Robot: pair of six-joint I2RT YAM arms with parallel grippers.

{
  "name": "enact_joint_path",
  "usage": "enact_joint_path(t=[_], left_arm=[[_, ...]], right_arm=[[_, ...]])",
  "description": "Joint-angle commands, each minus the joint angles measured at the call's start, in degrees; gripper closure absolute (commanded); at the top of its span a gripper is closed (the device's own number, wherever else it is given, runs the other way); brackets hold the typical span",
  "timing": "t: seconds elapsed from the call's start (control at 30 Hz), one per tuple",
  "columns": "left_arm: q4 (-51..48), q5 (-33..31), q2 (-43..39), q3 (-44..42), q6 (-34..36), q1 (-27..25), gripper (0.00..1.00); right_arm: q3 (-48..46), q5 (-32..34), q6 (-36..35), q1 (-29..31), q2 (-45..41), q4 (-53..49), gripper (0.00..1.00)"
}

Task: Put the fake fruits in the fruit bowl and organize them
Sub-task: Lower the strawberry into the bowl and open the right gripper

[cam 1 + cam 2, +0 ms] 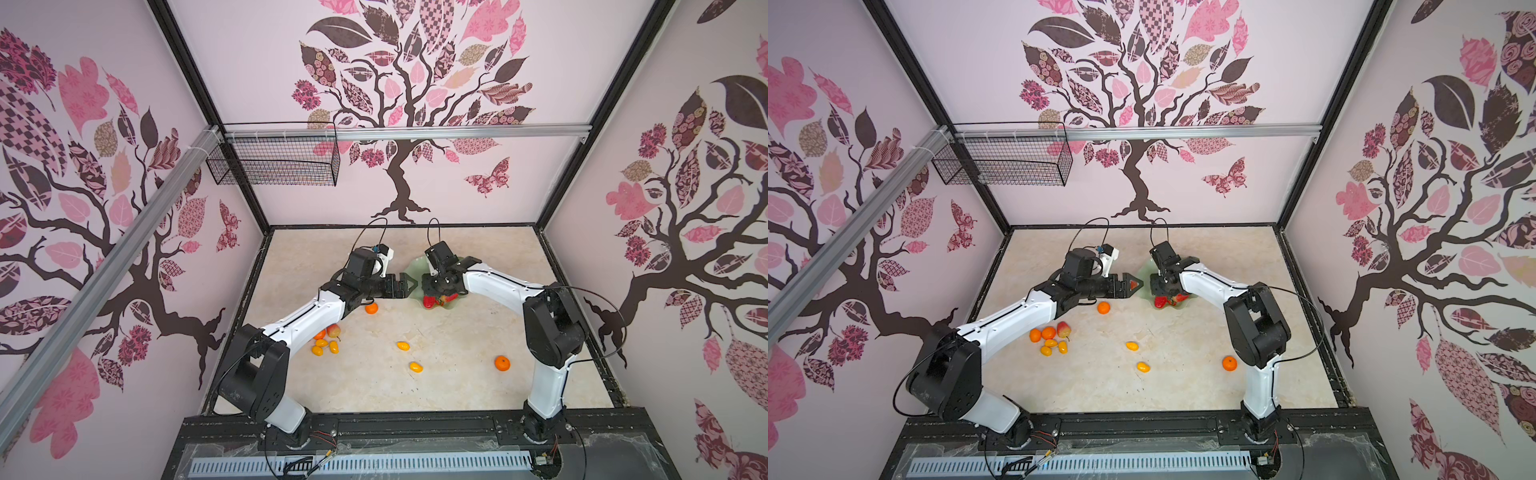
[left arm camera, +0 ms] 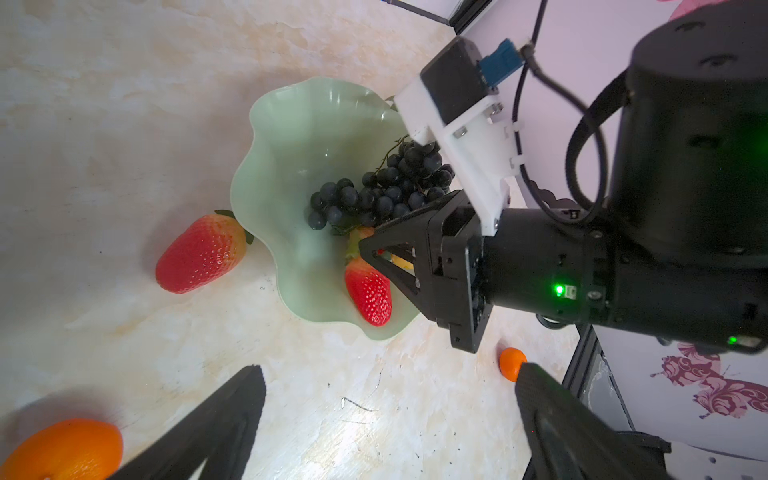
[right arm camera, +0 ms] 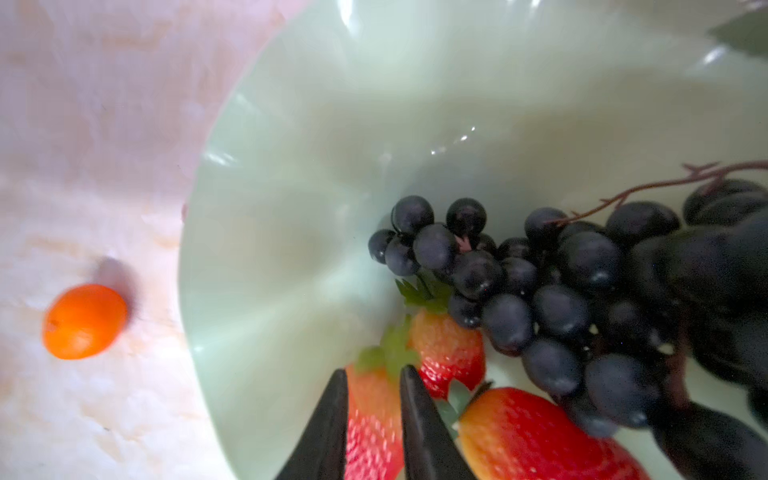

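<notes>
In both top views the right arm covers most of the bowl. In the right wrist view the strawberry at the right tool is cut off below; we cannot judge the grip.

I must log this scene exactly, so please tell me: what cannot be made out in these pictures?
Bowl: in both top views, mostly hidden by the right arm.
Right gripper: the right wrist view is blurred and cut off at the edge; whether it grips the strawberry is unclear.
Grapes: in the left wrist view, partly behind the right arm's camera.
Orange: in a top view, half under the left arm.
</notes>
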Motion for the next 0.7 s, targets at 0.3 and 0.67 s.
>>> enact_joint_path(t=[0.3, 0.67], left_arm=[[-0.41, -2.01, -3.06, 1.33, 0.32, 1.51, 0.02], [-8.49, -10.60, -14.29, -4.02, -2.51, 2.33, 0.02]], right_arm=[[1.74, -1.32, -0.71, -0.18, -4.45, -2.13, 0.59], [-6.84, 0.02, 0.00, 5.45, -15.13, 2.85, 0.55]])
